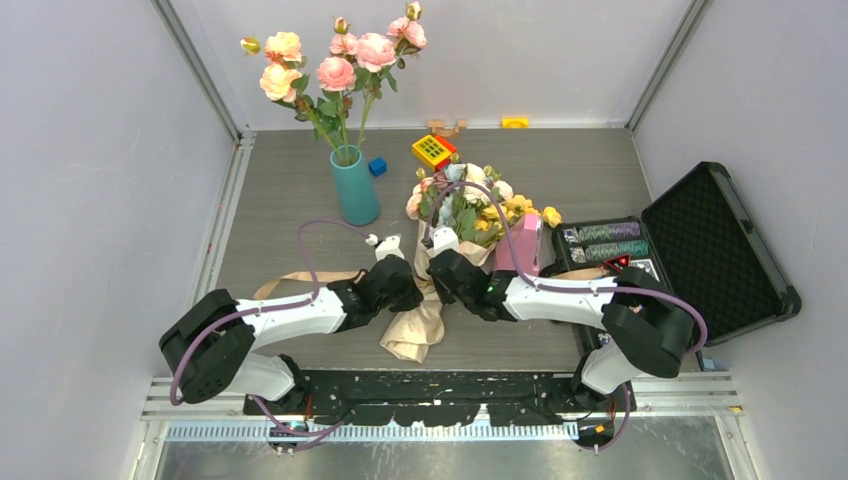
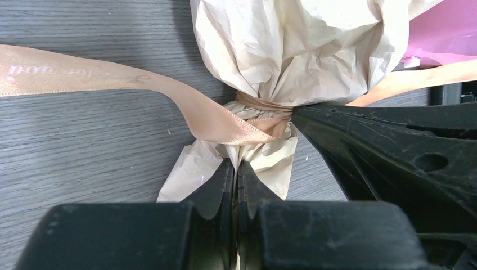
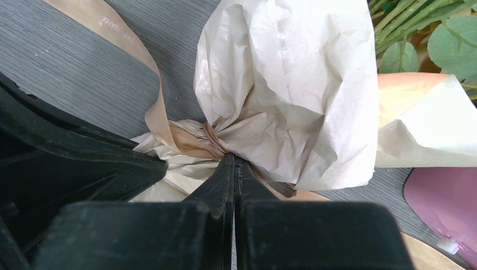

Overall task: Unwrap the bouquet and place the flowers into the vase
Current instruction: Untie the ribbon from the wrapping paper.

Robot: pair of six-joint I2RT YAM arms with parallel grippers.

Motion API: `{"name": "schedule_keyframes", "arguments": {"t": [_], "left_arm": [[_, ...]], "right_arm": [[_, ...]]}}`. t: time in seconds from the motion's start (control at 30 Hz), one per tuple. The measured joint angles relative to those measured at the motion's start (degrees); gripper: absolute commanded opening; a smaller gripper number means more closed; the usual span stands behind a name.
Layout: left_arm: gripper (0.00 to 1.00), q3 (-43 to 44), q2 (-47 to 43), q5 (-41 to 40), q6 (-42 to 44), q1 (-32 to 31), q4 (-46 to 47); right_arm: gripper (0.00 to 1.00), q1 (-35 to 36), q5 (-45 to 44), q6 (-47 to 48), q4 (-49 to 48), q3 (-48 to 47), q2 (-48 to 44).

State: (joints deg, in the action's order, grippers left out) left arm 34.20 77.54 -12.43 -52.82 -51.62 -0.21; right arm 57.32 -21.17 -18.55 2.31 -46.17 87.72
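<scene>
The vase (image 1: 354, 187) held tall roses (image 1: 340, 60); the left claw (image 2: 236, 169) and right claw (image 3: 233, 163) each pinched the bouquet (image 1: 475, 210) at its tied neck.

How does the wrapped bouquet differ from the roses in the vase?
The roses stand upright in the vase; the bouquet lies flat on the table. The roses are large and pink-peach; the bouquet holds small mixed blooms in tan paper. The left gripper and right gripper pinch the bouquet near its tie; nothing touches the roses. Both have green leaves.
</scene>
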Motion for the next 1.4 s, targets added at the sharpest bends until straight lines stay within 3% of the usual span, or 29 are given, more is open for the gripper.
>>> {"name": "schedule_keyframes", "arguments": {"t": [1.4], "left_arm": [[0.0,-0.85,-0.66,2.6,-2.8,0.9,0.11]], "right_arm": [[0.0,1.07,-1.05,-9.09,-5.7,8.07,-4.85]]}}
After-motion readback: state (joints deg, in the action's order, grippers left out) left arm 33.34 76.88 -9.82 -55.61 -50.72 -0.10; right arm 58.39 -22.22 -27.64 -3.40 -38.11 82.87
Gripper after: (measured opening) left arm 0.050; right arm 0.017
